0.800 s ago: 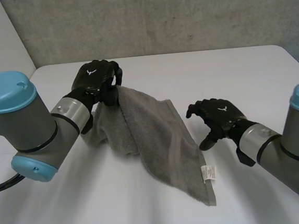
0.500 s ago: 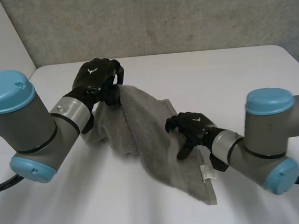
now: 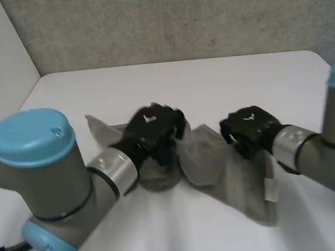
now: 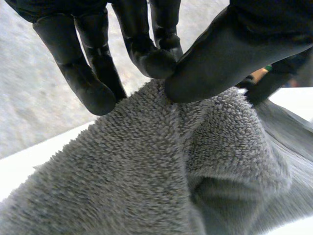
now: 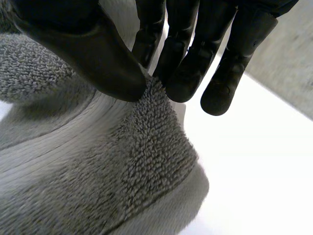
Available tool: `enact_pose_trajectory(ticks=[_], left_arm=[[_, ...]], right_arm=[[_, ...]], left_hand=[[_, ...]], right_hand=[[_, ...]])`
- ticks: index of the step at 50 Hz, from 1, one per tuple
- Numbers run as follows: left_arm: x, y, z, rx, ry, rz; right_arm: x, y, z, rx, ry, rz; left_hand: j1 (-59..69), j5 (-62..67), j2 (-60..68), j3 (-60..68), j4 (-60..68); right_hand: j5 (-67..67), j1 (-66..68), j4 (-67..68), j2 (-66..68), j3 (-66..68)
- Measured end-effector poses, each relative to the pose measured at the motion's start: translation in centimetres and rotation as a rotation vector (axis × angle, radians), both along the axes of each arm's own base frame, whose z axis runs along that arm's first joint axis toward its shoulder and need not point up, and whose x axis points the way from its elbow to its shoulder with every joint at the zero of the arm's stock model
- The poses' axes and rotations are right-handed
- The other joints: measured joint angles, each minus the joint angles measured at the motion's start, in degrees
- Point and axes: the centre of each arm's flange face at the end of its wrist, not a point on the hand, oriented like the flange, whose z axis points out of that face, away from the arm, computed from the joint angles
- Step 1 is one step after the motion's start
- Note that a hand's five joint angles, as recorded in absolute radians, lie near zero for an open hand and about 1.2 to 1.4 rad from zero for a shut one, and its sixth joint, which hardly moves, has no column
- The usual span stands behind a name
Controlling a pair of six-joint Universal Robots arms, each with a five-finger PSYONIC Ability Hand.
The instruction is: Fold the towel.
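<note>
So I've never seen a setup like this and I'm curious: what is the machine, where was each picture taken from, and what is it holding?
It is a robot with two grey arms, each ending in a black hand. The head view looks down from between the arms at a white table; the other two come from cameras on each wrist, looking along the palm. A grey terry towel lies crumpled on the table. The left hand pinches a bunched part of it between thumb and fingers; the right hand pinches its edge likewise.
</note>
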Motion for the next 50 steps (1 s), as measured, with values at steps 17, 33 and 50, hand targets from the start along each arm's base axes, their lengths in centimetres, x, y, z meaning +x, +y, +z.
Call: enact_pose_trajectory(ticks=[17, 33, 50], left_arm=[[-2.2, 7.5, -1.1, 0.100, -0.106, -0.182], [2.4, -6.7, 2.1, 0.002, -0.029, 0.191], [5.5, -7.8, -3.2, 0.064, -0.309, 0.185]], right_arm=[[-5.3, -2.3, 2.9, 0.022, 0.152, -0.004], [1.2, -3.8, 4.9, -0.101, -0.200, 0.035], [6.3, -2.5, -1.3, 0.053, 0.047, 0.242]], left_hand=[[-46.2, -48.3, -47.7, -49.8, -48.1], [-69.0, -72.4, -71.3, -73.9, -71.2], [-64.6, -66.3, -66.6, -68.4, -66.7]], right_hand=[[-63.1, -62.9, -62.3, -60.4, -62.1], [-63.1, -63.1, -62.3, -60.4, -62.1], [-59.5, -59.8, -60.5, -58.4, -60.6]])
